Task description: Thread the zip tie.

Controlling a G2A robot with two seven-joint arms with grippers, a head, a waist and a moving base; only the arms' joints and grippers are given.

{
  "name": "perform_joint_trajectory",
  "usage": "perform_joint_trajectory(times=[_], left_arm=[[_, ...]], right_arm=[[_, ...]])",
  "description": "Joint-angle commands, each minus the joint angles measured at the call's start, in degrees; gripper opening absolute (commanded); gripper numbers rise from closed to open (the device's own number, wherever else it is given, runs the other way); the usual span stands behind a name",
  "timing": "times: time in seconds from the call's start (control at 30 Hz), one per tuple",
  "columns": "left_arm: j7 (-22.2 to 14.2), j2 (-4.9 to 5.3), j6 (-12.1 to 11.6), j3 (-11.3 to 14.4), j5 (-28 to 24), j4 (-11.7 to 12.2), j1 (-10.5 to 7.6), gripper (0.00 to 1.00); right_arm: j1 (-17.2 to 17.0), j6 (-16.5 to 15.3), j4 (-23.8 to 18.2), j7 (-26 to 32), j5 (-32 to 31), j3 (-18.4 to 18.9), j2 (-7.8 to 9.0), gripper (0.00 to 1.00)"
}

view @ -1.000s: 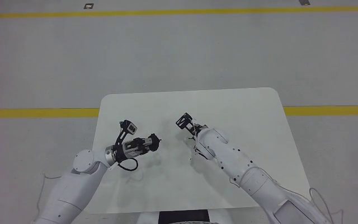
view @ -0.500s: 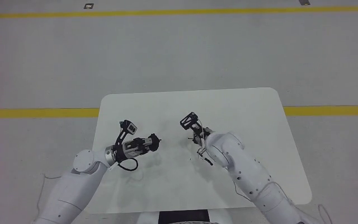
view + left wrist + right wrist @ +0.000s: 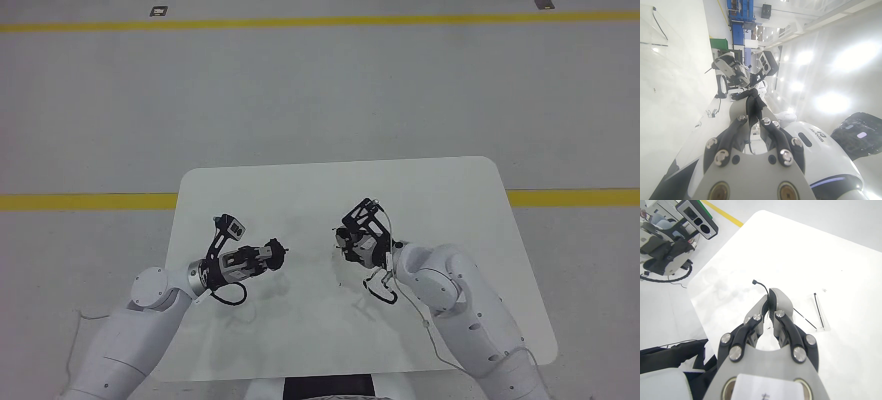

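Now the left gripper [image 3: 278,254] is pressed together, holding a thin black thing. Across a gap of table [image 3: 450,190], the right gripper [image 3: 769,293] pinches the zip tie [image 3: 754,282]. Its head pokes toward the left arm, and its tail slants down.

Grey floor [image 3: 320,90], yellow lines [image 3: 320,22], white table [image 3: 450,190]

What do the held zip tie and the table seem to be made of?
Zip tie: probably flexible plastic, matte black; it curves smoothly out of the right gripper. Table: smooth white surface, perhaps laminate; the glare suggests a slight gloss.
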Motion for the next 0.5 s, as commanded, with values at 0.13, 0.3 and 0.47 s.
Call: perform_joint_trajectory(times=[0.13,0.3,0.47], left_arm=[[0.00,0.00,0.00,0.00,0.00,0.00,0.00,0.00],[0.00,0.00,0.00,0.00,0.00,0.00,0.00,0.00],[2.95,-0.19,0.15,1.02,2.01,0.32,-0.22,0.00]], right_arm=[[0.01,0.04,-0.01,0.02,-0.07,-0.01,0.00,0.00],[0.01,0.04,-0.01,0.02,-0.07,-0.01,0.00,0.00],[-0.42,1.42,-0.72,-6.18,2.43,0.02,-0.18,0.00]])
